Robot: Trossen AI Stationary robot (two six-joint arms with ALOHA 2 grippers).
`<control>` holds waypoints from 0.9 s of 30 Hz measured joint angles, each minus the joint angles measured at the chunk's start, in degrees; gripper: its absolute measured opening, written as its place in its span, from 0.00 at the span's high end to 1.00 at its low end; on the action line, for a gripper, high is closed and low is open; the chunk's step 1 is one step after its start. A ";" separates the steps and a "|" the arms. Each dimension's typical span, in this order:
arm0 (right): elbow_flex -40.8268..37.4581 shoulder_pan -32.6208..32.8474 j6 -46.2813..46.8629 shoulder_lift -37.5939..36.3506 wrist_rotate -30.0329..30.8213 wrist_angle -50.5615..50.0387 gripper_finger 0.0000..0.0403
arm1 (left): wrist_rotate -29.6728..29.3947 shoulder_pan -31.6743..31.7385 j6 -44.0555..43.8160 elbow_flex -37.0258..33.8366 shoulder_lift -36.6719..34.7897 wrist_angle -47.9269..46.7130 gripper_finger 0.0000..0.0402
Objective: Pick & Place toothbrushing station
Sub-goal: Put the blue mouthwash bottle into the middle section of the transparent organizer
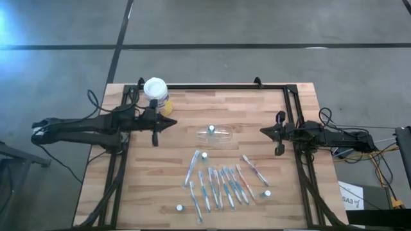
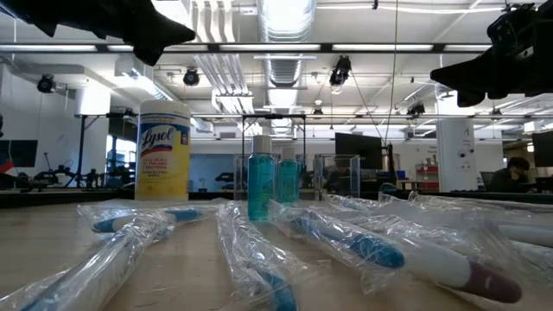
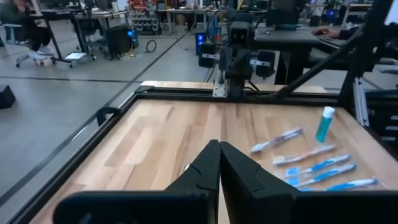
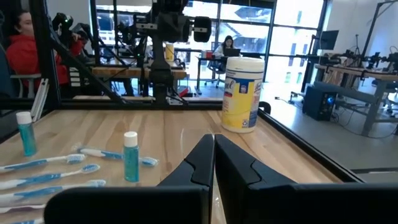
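I see the small clear plastic holder [image 1: 216, 135] lying at the high view's centre, with slim wrapped blue, white and pink toothbrushes [image 1: 219, 185] fanned just below it. My left gripper [image 1: 172, 123] hangs left of the holder, fingers pressed together on nothing; the right gripper [image 1: 263, 131] waits right, likewise closed. A yellow, white-lidded canister [image 1: 156, 95] stands upper left.

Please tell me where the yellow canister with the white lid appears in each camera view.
High view: yellow canister with white lid, upper left, beside the left gripper.
Low view: standing at left.
Left wrist view: not in it.
Right wrist view: right of centre.
Shared landmark: black table frame.
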 joint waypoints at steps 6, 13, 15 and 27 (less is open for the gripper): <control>0.00 0.01 -0.17 0.00 0.00 0.00 0.98 | 4.62 0.00 -0.47 -5.81 -0.30 12.99 0.99; 0.00 -0.01 -0.17 -0.02 0.00 0.00 0.98 | 4.37 0.00 -0.18 -10.22 -1.29 13.56 0.99; 0.00 0.00 -0.17 -0.02 0.00 0.00 0.98 | 4.37 0.00 -0.12 -11.07 -1.99 13.49 0.99; 0.00 0.01 -0.15 -0.02 0.00 -0.02 0.98 | 4.37 0.00 -1.02 -16.54 -9.16 14.94 0.99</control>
